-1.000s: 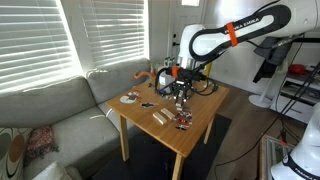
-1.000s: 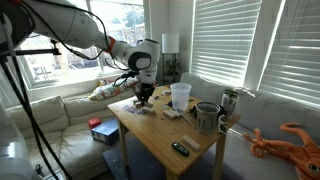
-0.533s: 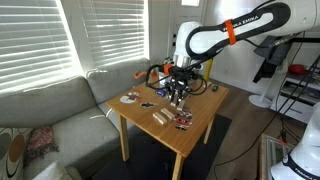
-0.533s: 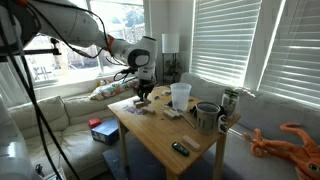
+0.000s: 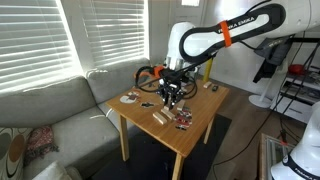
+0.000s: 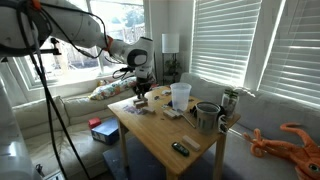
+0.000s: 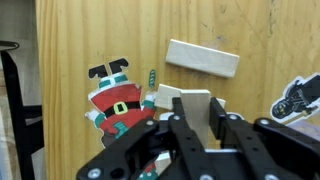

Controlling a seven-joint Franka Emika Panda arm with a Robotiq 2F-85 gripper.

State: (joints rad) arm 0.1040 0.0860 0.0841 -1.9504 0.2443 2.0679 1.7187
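Note:
My gripper is shut on a pale wooden block and holds it upright just above the wooden table. Below it lies a flat Santa figure in red and green. A second pale wooden block lies flat on the table beyond it. A black and white flat figure is at the right edge. In the second exterior view the gripper hangs over the far part of the small table.
On the table stand a clear cup, a metal pot, a can and a black remote. A round disc lies near the table's edge. A grey sofa flanks the table. An orange plush octopus lies nearby.
The arm has shifted a little across the table toward the sofa side, the wooden block still in the gripper.

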